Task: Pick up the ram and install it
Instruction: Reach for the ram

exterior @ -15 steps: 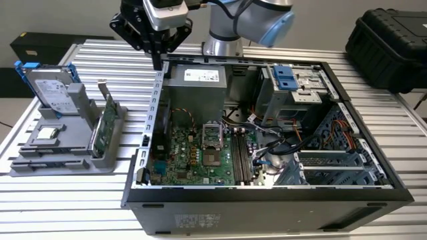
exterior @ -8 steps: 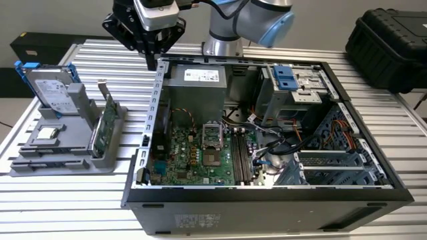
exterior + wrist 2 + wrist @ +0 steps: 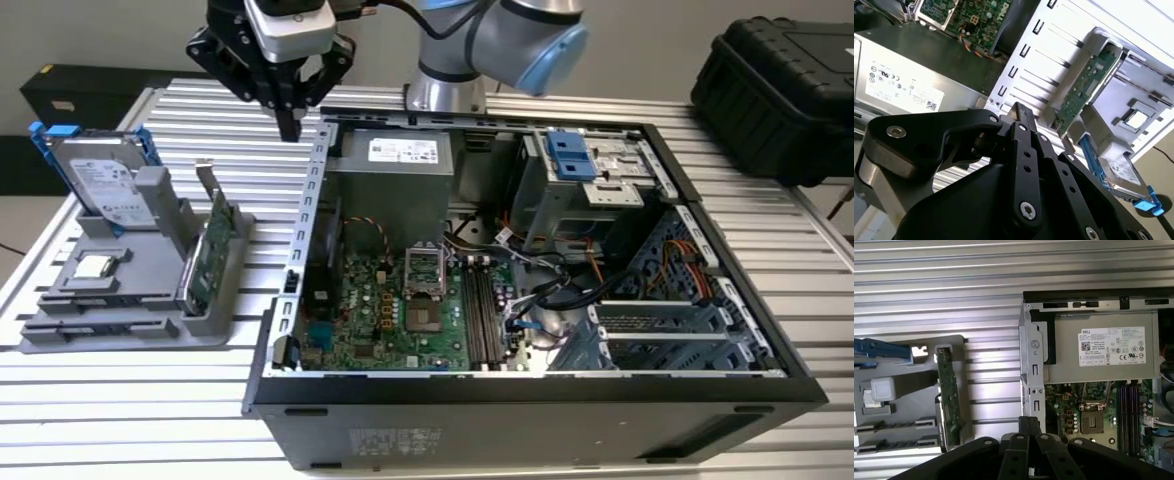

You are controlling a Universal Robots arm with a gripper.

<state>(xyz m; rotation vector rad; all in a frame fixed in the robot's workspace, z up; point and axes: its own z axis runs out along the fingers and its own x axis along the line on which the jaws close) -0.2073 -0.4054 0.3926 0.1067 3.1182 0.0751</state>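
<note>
We're early in this one: the gripper point(image 3: 287, 125) hangs at the upper left by the computer case point(image 3: 318, 200), fingers pinched shut on nothing, while what we take for the ram point(image 3: 100, 297) lies unpicked in the grey tray point(image 3: 134, 338) at lower left.

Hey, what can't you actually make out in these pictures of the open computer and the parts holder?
- Whether the front slots of the gray holder hold the ram: too small to tell in the exterior view.
- Whether the motherboard's memory slots are filled: too small to tell in the exterior view.
- The hard drive: one end is hidden behind the gripper in the second wrist view.
</note>
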